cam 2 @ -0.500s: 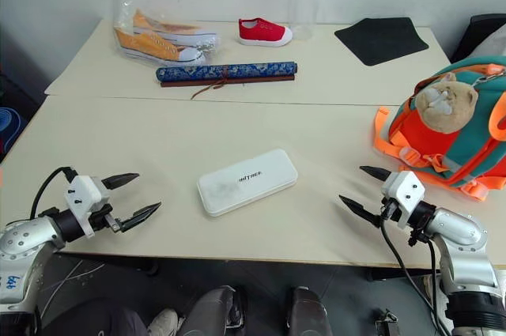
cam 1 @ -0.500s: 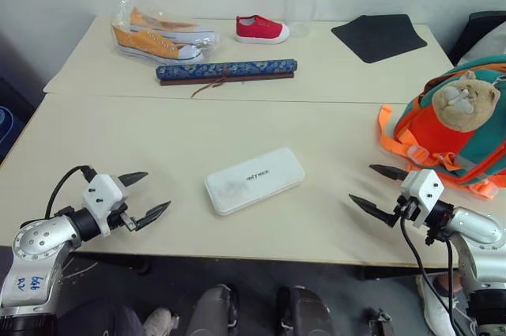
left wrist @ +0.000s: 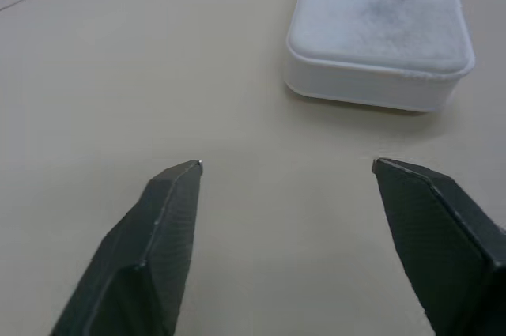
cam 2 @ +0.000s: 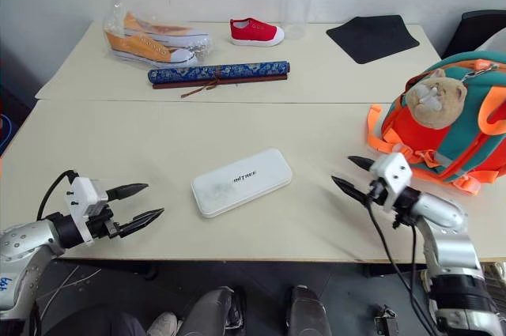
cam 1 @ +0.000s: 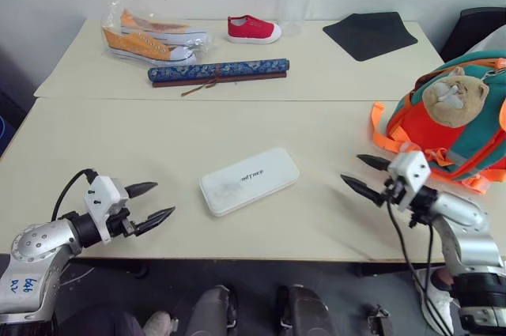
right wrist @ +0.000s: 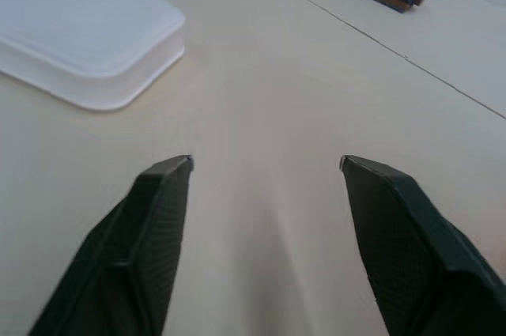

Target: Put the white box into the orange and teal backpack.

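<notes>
Box (cam 1: 249, 180) lay flat mid-surface, untouched, between both tools.

It looked rigid, light and smooth, likely slick; its long edges seemed the best hold. The left tool (cam 1: 155, 203) and right tool (cam 1: 363, 176) had their fingers apart, empty. The backpack (cam 1: 451, 126) sat right. The pale surface (cam 1: 158, 134) also carried shoes, a blue roll and a dark mat.

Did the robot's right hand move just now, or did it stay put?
Yes, a little. The right hand is now farther in from the near edge of the table and slightly closer to the white box.
</notes>
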